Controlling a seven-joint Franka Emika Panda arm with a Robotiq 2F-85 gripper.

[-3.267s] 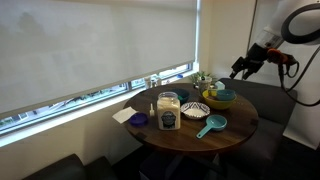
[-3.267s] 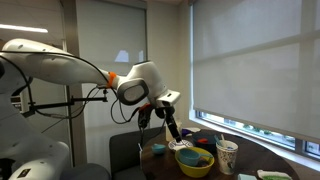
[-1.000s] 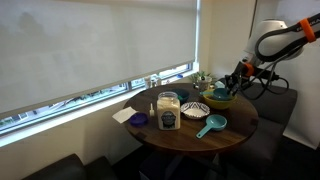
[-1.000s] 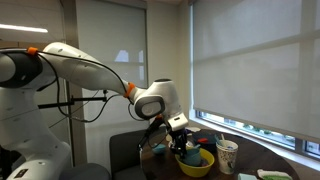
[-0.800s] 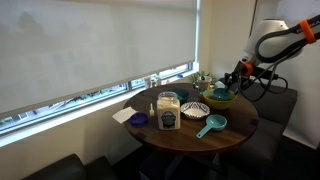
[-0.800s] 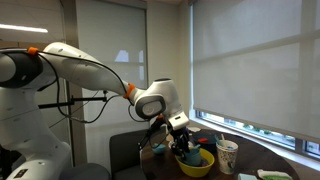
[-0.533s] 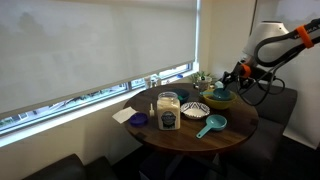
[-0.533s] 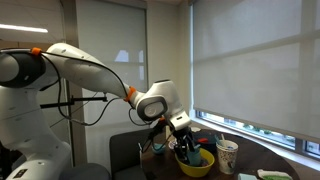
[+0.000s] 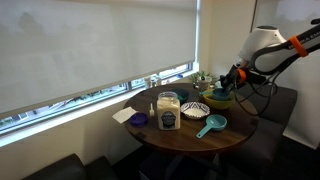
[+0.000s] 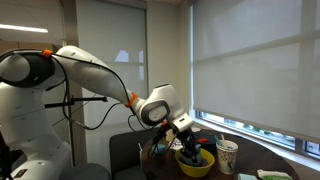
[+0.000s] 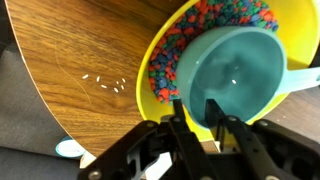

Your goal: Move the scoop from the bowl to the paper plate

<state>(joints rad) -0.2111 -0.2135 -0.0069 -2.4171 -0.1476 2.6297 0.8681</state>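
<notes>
Reaching down into the round yellow bowl with the teal inside point(image 11: 146, 80), the black two-finger gripper point(image 11: 197, 118) stands with one finger on each side of the rim of the teal plastic scoop point(image 11: 235, 70). The jaws are a narrow gap apart, and whether they pinch that rim I cannot tell. The scoop lies in the bowl on a heap of coloured beads point(image 11: 170, 55). The bowl sits close to the curved edge of the round dark wooden table point(image 11: 90, 50), with bare wood open beside it. In an exterior view a blue-and-white patterned bowl point(image 9: 195, 108) stands just beside it, with a teal dish point(image 9: 211, 125) and a clear jar point(image 9: 168, 112) further in. A paper cup point(image 10: 227, 156) stands near the bowl.
</notes>
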